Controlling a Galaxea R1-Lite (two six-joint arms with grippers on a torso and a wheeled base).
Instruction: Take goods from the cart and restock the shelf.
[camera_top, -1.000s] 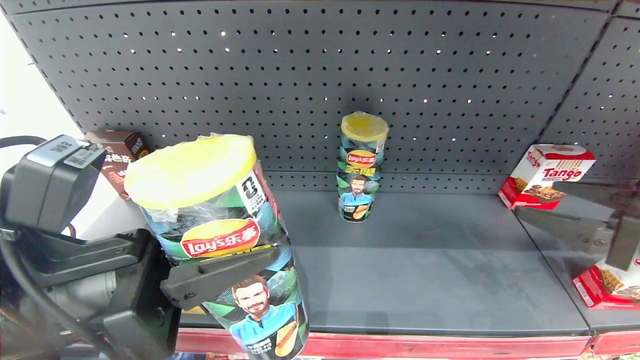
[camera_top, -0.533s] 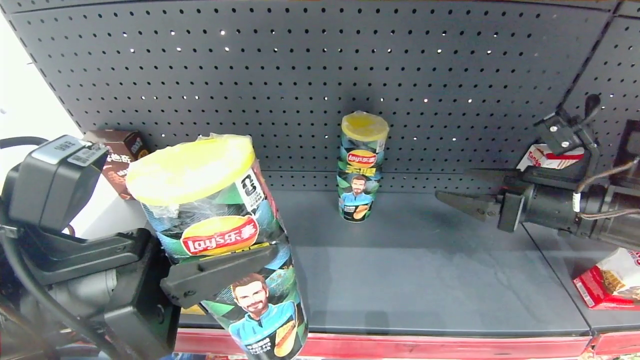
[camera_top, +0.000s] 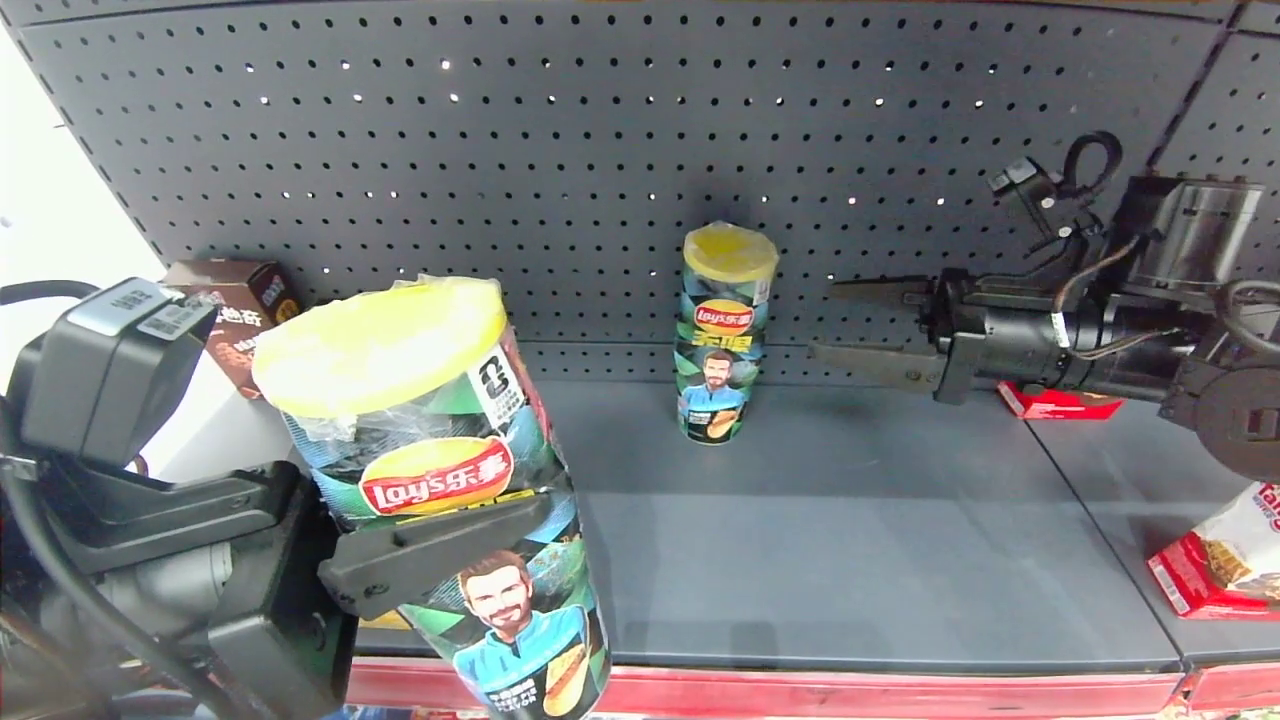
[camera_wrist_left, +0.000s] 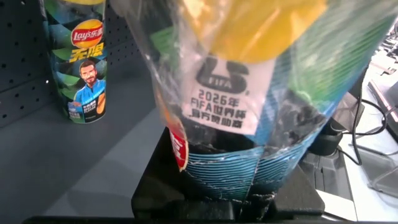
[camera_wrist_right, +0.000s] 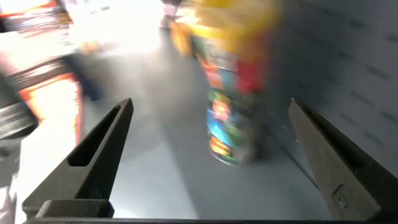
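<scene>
Left hand (camera_top: 470, 530) is clamped on a can (camera_top: 420, 420) of chips, with one finger across the label, and holds it slightly tilted over the front left edge of the shelf (camera_top: 850, 540). Right hand (camera_top: 830, 320) hangs above the shelf at the right, fingers spread wide with nothing between them. Its tips point at a second can (camera_top: 722, 335), which stands upright at the back against the pegboard (camera_top: 600, 120). One brown box (camera_top: 235, 315) sits at the far left and a red box (camera_top: 1215, 565) lies at the right.
</scene>
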